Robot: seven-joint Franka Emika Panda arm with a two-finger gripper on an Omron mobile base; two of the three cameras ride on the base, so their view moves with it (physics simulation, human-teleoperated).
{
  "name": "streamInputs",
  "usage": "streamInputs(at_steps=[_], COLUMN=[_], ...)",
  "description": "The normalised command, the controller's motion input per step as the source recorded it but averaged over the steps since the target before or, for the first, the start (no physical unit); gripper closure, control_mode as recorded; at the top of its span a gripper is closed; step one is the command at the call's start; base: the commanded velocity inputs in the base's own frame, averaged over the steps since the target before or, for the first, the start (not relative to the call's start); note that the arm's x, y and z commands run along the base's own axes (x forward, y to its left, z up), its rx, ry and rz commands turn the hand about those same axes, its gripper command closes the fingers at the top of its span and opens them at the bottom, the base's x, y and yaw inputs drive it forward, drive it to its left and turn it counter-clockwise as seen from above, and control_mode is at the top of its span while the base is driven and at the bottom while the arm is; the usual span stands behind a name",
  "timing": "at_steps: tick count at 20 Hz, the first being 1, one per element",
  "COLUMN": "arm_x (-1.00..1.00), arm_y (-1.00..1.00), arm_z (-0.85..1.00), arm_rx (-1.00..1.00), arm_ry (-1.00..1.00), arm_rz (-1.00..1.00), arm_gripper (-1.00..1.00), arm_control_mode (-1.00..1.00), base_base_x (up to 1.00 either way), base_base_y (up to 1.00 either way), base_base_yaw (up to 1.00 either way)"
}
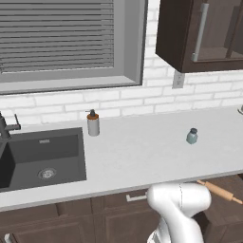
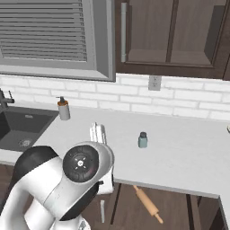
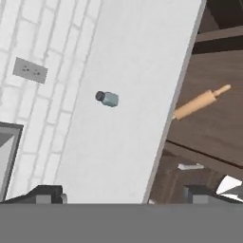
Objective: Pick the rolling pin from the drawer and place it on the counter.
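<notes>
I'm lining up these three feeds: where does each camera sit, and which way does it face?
Left base view: behind the arm's left, facing the counter and sink; white arm lower right.
Right base view: behind its right, same counter; arm lower left.
Hand view: on the hand, looking down at the counter edge and drawer; open fingertips at bottom.
All share the rolling pin and shaker jar.
</notes>
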Motion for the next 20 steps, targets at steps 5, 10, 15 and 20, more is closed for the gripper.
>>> streamInputs(at_steps=[5,10,15,20], arm_x=[-0.59,-0.27,0.0,0.02], arm_y=[-1.0,-1.0,-0.67,-0.1], arm_z=[-0.3,-0.55,-0.59,-0.6], arm_rx=[0.28,0.2,0.11,0.08], arm_ry=[0.18,0.31,0.3,0.17], arm_rz=[-0.5,-0.35,-0.05,0.17], arm_gripper=[-1.0,-1.0,-1.0,-1.0], arm_control_mode=[-1.0,-1.0,-1.0,-1.0], base_base_x=[0.0,0.0,0.0,0.0], base_base_y=[0.0,0.0,0.0,0.0], base_base_yaw=[0.0,0.0,0.0,0.0])
